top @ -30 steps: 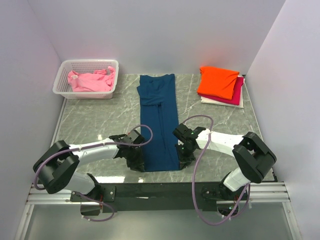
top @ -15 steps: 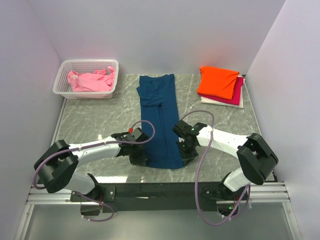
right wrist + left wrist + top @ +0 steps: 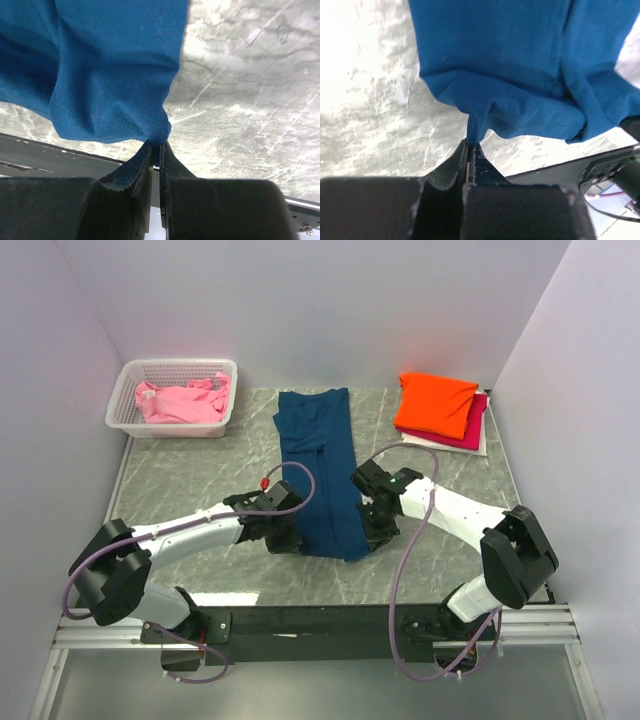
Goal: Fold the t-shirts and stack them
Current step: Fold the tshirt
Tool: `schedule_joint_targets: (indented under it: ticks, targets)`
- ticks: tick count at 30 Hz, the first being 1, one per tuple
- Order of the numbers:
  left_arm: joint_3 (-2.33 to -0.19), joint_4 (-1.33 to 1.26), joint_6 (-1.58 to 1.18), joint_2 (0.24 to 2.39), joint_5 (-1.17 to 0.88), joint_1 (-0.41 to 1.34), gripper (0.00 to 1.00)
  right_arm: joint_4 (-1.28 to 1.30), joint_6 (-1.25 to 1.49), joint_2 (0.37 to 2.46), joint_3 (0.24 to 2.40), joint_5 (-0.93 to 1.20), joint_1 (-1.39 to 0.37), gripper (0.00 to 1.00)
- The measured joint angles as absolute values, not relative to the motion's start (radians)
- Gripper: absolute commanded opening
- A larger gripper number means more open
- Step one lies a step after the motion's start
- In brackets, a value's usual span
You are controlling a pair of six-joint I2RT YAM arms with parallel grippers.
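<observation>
A long navy t-shirt, folded into a narrow strip, lies down the middle of the marble table. My left gripper is shut on its near left corner. My right gripper is shut on the near right corner. Both corners are lifted off the table, and the near hem sags between them. An orange t-shirt tops a folded stack at the back right, over a magenta one and a white one. A pink t-shirt lies crumpled in the basket.
The white lattice basket stands at the back left corner. Purple cables loop over both arms. A dark rail runs along the table's near edge. White walls close in the left, back and right sides.
Both grippers have risen and moved away from the near edge, carrying the navy shirt's near hem off the table. The left gripper closed on its corner during this time.
</observation>
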State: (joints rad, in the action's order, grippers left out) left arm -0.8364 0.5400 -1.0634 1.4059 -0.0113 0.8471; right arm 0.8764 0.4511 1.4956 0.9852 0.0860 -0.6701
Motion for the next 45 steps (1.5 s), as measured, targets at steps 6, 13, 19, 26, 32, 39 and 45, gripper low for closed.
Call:
schedule_joint_targets:
  ticks: [6, 13, 19, 26, 32, 39, 45]
  targets:
    - [-0.897, 0.557, -1.047, 1.443, 0.039, 0.825, 0.00, 0.883, 0.452, 1.521, 1.065, 0.077, -0.649, 0.00]
    - [-0.955, 0.563, -1.024, 1.508, 0.091, 0.778, 0.00, 0.883, 0.445, 1.636, 1.203, 0.059, -0.604, 0.00]
    - [-1.024, 0.566, -0.990, 1.576, 0.132, 0.722, 0.00, 0.888, 0.424, 1.759, 1.333, 0.048, -0.569, 0.00]
    - [-1.135, 0.558, -0.933, 1.690, 0.148, 0.654, 0.00, 0.893, 0.410, 1.903, 1.481, 0.043, -0.540, 0.00]
    - [-1.192, 0.545, -0.881, 1.766, 0.145, 0.599, 0.00, 0.917, 0.405, 2.022, 1.621, 0.035, -0.513, 0.00]
    - [-1.239, 0.513, -0.836, 1.808, 0.100, 0.510, 0.00, 0.975, 0.401, 2.130, 1.813, 0.026, -0.482, 0.00]
    - [-1.291, 0.465, -0.789, 1.874, 0.036, 0.458, 0.00, 1.019, 0.399, 2.210, 1.945, 0.025, -0.458, 0.00]
